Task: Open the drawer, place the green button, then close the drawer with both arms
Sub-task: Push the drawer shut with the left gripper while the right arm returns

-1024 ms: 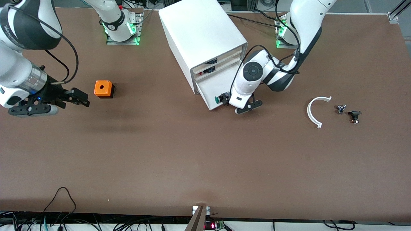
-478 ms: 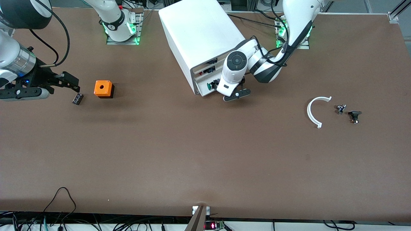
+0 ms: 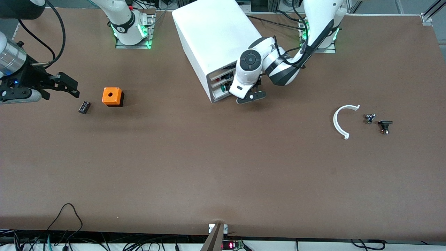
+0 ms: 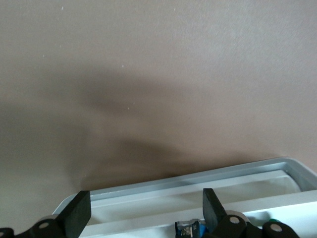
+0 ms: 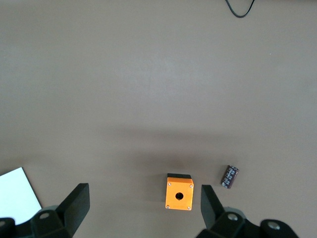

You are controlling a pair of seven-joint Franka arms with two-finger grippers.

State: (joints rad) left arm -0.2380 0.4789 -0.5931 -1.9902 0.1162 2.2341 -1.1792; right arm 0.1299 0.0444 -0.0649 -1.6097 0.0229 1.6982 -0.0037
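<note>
Right now my left gripper (image 3: 248, 98) sits against the front of the drawer (image 3: 220, 91), fingers spread wide and holding nothing. From the front, the drawer looks pushed almost flush into the white cabinet (image 3: 216, 31), with perhaps a thin sliver still out. The button (image 3: 223, 87) shows as a speck of green at the drawer's front edge, just beside my wrist, so I judge it is lying in the tray. In my left wrist view the white tray rim (image 4: 198, 178) lies just under my fingers (image 4: 78, 212), and a small black-and-blue piece (image 4: 187, 229) peeks up between them, which I take to be the button's body.

As for handling, the drawer looks like thin, light, stiff plastic that slides easily; I would press flat on the middle of its front so it does not skew. The button is tiny, hard and probably smooth, likely to roll or rattle, so a gentle push seems best.

My right gripper (image 3: 59, 85) waits with fingers apart and empty, over the table toward the right arm's end, near the orange cube (image 3: 112, 96) and a small dark cylinder (image 3: 84, 107).

My forearm covers much of the cabinet's front, so I cannot tell whether the drawer is fully shut.
</note>
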